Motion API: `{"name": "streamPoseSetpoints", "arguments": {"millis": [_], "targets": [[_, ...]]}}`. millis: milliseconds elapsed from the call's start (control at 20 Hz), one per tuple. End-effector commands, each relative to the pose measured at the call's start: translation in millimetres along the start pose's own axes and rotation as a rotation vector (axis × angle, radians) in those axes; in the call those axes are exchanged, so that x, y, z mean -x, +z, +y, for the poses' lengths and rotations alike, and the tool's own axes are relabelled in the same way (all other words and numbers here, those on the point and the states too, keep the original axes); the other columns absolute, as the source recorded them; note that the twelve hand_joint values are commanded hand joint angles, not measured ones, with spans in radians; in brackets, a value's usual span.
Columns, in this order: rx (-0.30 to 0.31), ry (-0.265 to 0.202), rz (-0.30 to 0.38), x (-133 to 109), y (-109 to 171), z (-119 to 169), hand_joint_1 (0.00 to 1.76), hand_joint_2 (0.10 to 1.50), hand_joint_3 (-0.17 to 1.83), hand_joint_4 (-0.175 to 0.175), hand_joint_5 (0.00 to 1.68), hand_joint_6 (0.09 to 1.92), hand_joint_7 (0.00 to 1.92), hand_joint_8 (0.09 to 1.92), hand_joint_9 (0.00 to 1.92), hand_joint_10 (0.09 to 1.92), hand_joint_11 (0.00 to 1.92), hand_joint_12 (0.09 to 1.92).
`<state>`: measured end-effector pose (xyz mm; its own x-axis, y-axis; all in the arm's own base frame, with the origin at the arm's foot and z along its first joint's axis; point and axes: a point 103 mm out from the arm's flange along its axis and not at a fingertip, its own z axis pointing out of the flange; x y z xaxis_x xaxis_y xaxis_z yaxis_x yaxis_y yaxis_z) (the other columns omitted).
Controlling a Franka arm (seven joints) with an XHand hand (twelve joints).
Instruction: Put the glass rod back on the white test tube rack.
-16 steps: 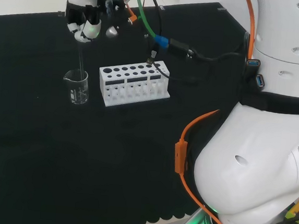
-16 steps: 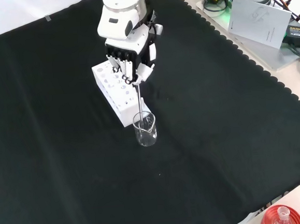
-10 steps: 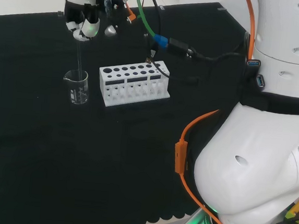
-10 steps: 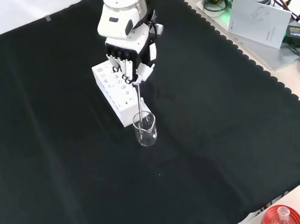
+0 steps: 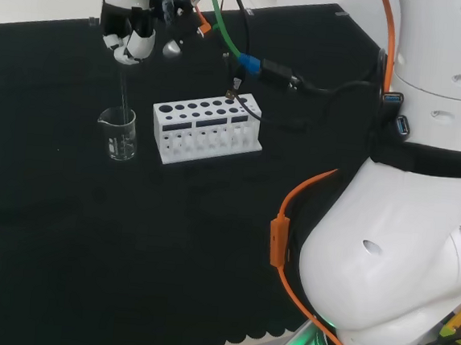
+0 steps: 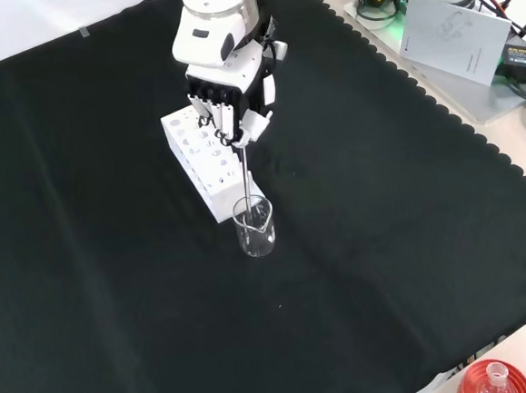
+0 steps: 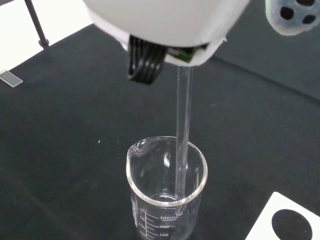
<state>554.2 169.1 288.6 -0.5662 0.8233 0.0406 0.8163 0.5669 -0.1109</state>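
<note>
Glass rod [image 7: 184, 125] hangs pinched beneath robot hand [image 6: 227, 90].

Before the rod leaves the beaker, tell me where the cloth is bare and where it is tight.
In the front view the black cloth lies bare right of and below the beaker. It is tight where the beaker stands against the white rack, with the hand holding the glass rod above.

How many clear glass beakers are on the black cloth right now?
1. The clear glass beaker stands just off the end of the white test tube rack, with the glass rod held by the hand reaching down into it. Other clear ware could escape notice.
</note>
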Motion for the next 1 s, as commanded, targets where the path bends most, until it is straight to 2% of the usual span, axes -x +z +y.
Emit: {"name": "streamPoseSetpoints", "arguments": {"millis": [50, 350, 500, 1000], "targets": [[0.024, 0.001, -0.011, 1, -13, -4, 1.32, 0.56, 0.89, -0.175, 1.09, 0.94, 1.36, 0.78, 1.82, 0.09, 1.67, 0.44], [0.056, 0.019, -0.028, 10, -33, -14, 1.32, 0.56, 0.89, -0.175, 1.09, 0.94, 1.37, 0.78, 1.82, 0.09, 1.67, 0.44], [0.077, 0.04, -0.028, 23, -36, -24, 1.32, 0.56, 0.89, -0.175, 1.09, 0.94, 1.37, 0.78, 1.82, 0.09, 1.67, 0.44], [0.127, 0.09, -0.038, 43, -61, -43, 1.32, 0.56, 0.89, -0.175, 1.09, 0.94, 1.37, 0.78, 1.82, 0.09, 1.67, 0.43]]}}
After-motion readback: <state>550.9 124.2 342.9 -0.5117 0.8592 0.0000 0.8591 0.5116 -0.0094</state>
